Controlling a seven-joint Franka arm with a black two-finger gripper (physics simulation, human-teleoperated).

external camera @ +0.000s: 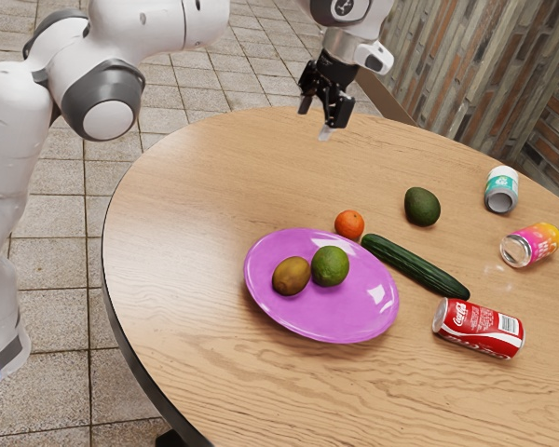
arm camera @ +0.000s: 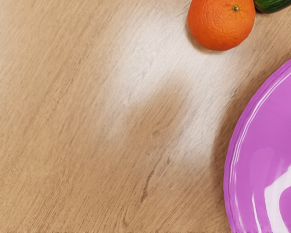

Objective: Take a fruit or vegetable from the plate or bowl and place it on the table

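My pincer is spread, above the desk. Orange on the desk, just beside the purple plate. Kiwi and lime, side by side, both on the plate. Cucumber lies between orange and Coca-Cola can; avocado near; two more cans beyond.

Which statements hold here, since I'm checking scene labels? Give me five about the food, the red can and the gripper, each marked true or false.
1. The kiwi lies on the purple plate. True.
2. The orange is on the purple plate. False: the orange lies on the table, beside the plate.
3. The cucumber lies on the table. True.
4. The red can stands upright. False: the red can lies on its side.
5. The gripper holds nothing. True.
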